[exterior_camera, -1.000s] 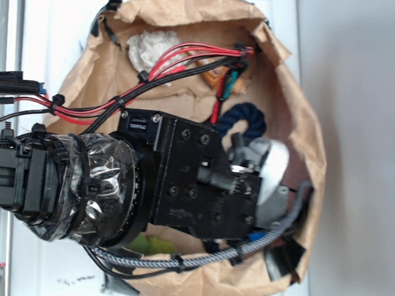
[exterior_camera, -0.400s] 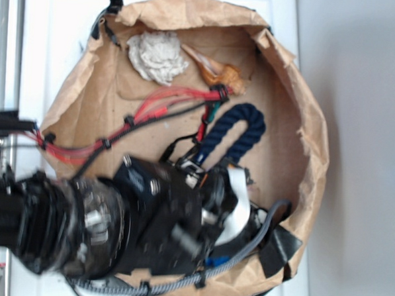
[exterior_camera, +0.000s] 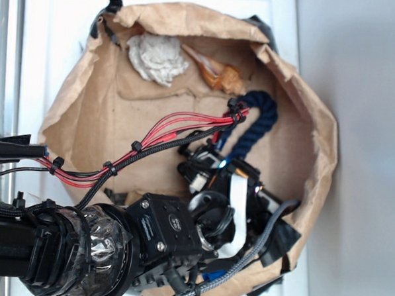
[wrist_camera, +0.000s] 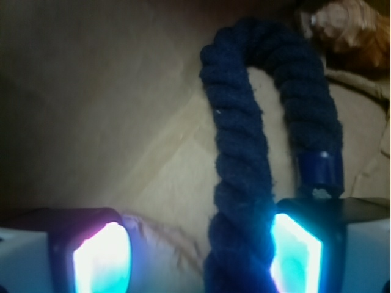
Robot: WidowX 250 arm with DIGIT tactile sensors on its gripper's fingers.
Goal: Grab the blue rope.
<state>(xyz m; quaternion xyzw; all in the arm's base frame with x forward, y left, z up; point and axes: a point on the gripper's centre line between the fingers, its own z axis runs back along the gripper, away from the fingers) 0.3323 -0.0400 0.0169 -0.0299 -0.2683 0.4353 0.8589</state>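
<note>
The blue rope (exterior_camera: 257, 118) lies bent in a U on the brown paper, its arch toward the far right. In the wrist view the blue rope (wrist_camera: 241, 171) runs up from between my fingers, one strand resting against the right pad (wrist_camera: 296, 253). Its other end, with a blue cap (wrist_camera: 319, 171), lies just beyond that finger. The left pad (wrist_camera: 101, 259) stands well clear of the rope. My gripper (wrist_camera: 198, 256) is open around that strand. From outside, the gripper (exterior_camera: 217, 167) sits at the rope's lower end, which it partly hides.
An orange seashell (exterior_camera: 215, 72) and a white crumpled lump (exterior_camera: 156, 56) lie at the back of the brown paper basin (exterior_camera: 317, 147), whose raised rim rings everything. Red and black wires (exterior_camera: 165, 136) and a grey braided cable (exterior_camera: 258, 247) trail off the arm.
The arm has swung down and left, uncovering the shell and lump. My gripper now straddles one strand of the rope. The rope's arch sits a little higher and further right than before.
</note>
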